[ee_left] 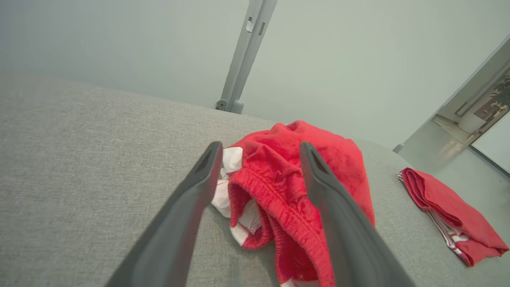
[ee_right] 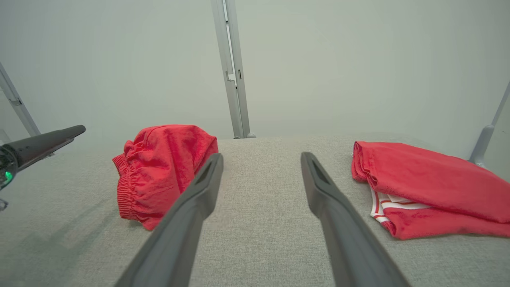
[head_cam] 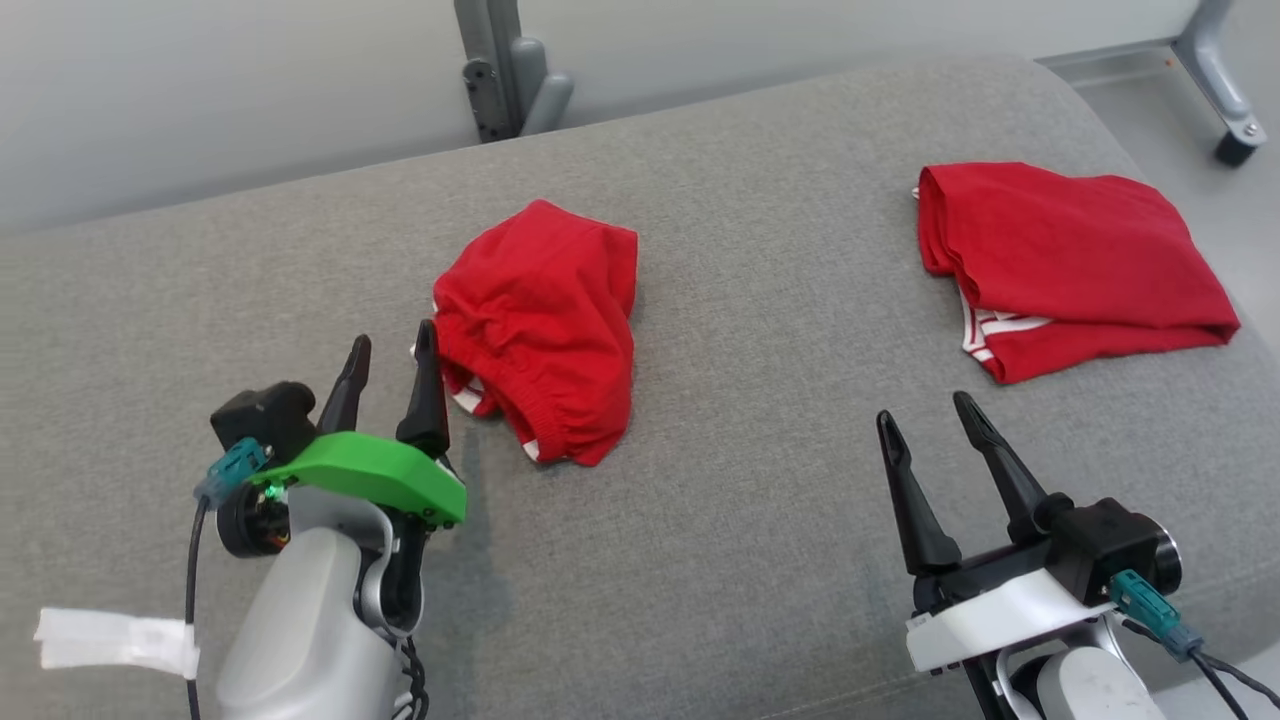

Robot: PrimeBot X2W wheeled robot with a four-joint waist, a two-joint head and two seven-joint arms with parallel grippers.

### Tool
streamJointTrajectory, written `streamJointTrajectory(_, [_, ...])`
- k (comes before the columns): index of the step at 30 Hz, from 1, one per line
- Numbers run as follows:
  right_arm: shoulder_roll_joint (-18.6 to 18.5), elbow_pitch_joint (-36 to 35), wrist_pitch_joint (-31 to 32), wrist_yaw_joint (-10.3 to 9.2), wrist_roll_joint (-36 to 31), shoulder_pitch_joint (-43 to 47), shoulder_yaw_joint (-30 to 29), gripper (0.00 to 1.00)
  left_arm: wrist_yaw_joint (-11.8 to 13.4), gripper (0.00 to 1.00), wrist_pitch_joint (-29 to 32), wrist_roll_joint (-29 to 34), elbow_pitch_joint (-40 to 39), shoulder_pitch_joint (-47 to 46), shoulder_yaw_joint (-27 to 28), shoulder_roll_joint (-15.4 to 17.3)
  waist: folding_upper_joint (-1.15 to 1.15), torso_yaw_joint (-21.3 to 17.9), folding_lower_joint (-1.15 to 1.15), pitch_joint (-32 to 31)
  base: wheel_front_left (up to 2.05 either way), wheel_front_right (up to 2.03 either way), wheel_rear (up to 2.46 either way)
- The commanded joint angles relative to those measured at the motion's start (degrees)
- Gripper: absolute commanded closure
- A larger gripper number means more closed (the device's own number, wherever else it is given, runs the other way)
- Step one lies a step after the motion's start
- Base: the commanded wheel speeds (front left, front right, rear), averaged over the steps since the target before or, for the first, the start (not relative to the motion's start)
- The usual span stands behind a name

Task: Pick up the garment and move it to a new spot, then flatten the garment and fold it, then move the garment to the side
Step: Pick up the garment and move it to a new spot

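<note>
I count two red cloth pieces on the grey woven worktop [head_cam: 750, 450]: the crumpled garment [head_cam: 545, 320] near centre, the folded garment [head_cam: 1070, 260] at 2 o'clock. My left fingers [head_cam: 425, 390], at the crumpled garment's 8 o'clock, and my right fingers [head_cam: 912, 500] both gape wide, empty. My left wrist view adds a gathered elastic waistband [ee_left: 271, 199] and white trim [ee_left: 233, 159].

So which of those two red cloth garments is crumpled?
The bunched red garment by the left gripper; the folded red garment lies flat, farther right.
</note>
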Motion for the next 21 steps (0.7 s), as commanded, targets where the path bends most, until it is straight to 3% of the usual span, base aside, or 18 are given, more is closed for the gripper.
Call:
streamJointTrajectory(1, [-0.31,-0.11,-0.17,-0.09,0.26,0.74,-0.09,0.0,0.1,0.0,-0.38,-0.48,-1.34,2.38,0.57,0.07,0.0,3.5,0.0,-2.94,0.0,0.0,0.0])
streamJointTrajectory(11, [0.02,-0.27,-0.17,-0.09,0.49,3.36,-1.07,0.0,1.58,0.0,-0.44,5.18,-18.04,17.57,4.91,-0.15,0.0,8.85,0.0,-5.65,0.0,0.0,0.0])
streamJointTrajectory(17, [0.1,-0.22,-0.17,-0.09,0.66,5.34,-1.86,0.0,1.73,0.0,-0.45,15.84,-25.42,26.55,3.96,0.01,0.0,10.58,0.0,-7.73,0.0,0.0,0.0])
streamJointTrajectory(21, [-0.14,-0.53,-0.17,-0.09,0.72,7.0,-2.3,0.0,2.41,0.0,-0.45,19.55,-29.73,31.07,4.88,-0.11,0.0,11.03,0.0,-9.22,0.0,0.0,0.0])
